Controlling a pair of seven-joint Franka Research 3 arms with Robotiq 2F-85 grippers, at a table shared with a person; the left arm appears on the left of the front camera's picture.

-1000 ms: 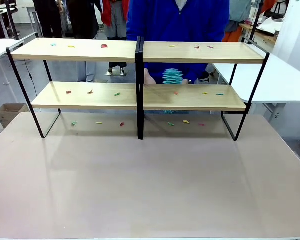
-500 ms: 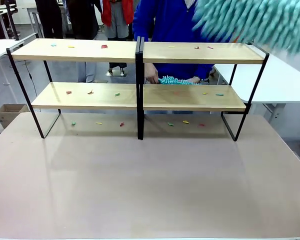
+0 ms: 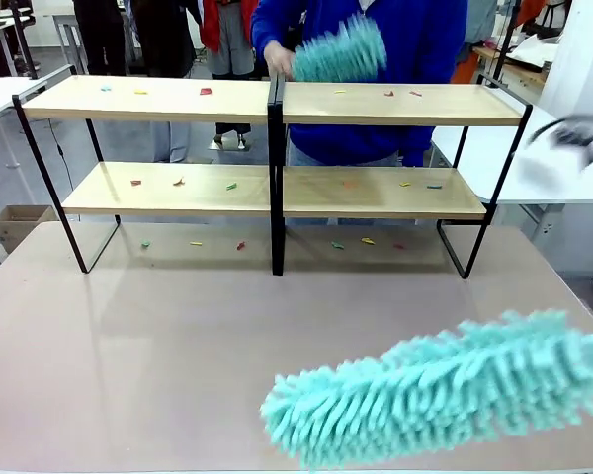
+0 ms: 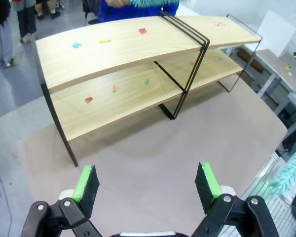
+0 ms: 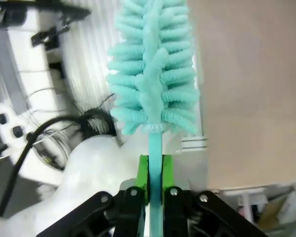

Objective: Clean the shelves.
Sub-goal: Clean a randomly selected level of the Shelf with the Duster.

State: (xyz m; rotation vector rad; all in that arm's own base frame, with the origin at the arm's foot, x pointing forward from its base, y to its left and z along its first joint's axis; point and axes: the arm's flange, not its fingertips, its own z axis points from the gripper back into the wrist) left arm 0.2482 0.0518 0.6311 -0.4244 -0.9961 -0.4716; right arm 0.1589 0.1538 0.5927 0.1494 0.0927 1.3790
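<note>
Shelves [image 3: 109, 197] span the upper frame at the table's far side, coloured scraps [image 3: 206, 91] on both boards; sweeping looks barely begun. Right gripper [image 5: 155, 170] clenched on teal duster [image 3: 435, 390] handle, bottom right; next, raise it to a board. Left gripper [image 4: 150, 185] released, empty. Person's hand [image 3: 277, 59] holds second duster [image 3: 341, 51] above top board.

The shelves [image 3: 395, 193] stand across the table's [image 3: 128, 375] far side, with scraps [image 3: 206, 91] on both tiers and on the tabletop beneath them. Behind the shelves a person [image 3: 405, 39] holds the far duster [image 3: 341, 54] just above the top board [image 3: 148, 99], near the central post [image 3: 276, 197]. The near duster [image 3: 425, 395] hangs over the table's front right, well before the shelves.
</note>
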